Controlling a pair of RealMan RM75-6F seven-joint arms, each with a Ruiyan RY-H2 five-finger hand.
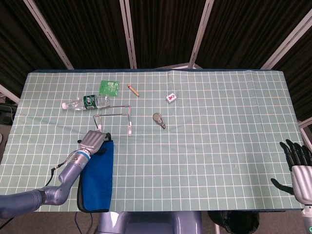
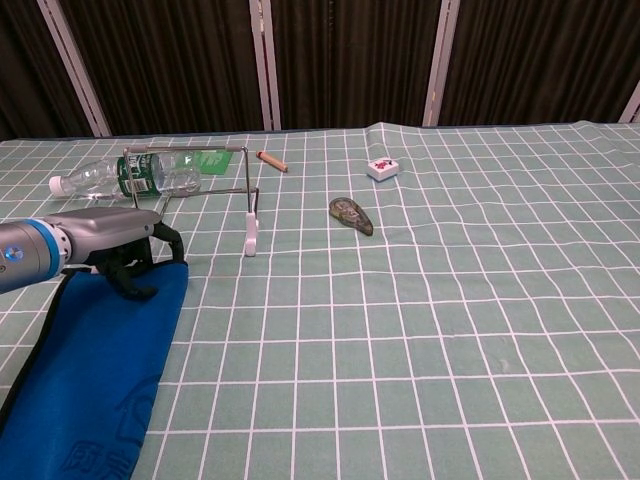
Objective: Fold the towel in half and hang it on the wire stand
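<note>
The blue towel (image 1: pixel 97 180) (image 2: pixel 100 380) lies as a long, narrow folded strip at the table's near left. My left hand (image 1: pixel 92 140) (image 2: pixel 105 235) sits low on its far end. The dark fingers curl down over that edge and grip it. The wire stand (image 1: pixel 130 127) (image 2: pixel 250 235) stands upright just beyond and to the right of this hand, with nothing on it. My right hand (image 1: pixel 297 165) hangs past the table's near right corner, fingers spread and holding nothing. It does not show in the chest view.
A plastic bottle (image 1: pixel 85 102) (image 2: pixel 140 172) lies behind the stand, with a green packet (image 1: pixel 109 87) beyond it. A brown stick (image 1: pixel 133 89) (image 2: pixel 272 160), a small white box (image 1: pixel 170 97) (image 2: pixel 380 168) and a grey-green object (image 1: pixel 159 120) (image 2: pixel 351 215) lie mid-table.
</note>
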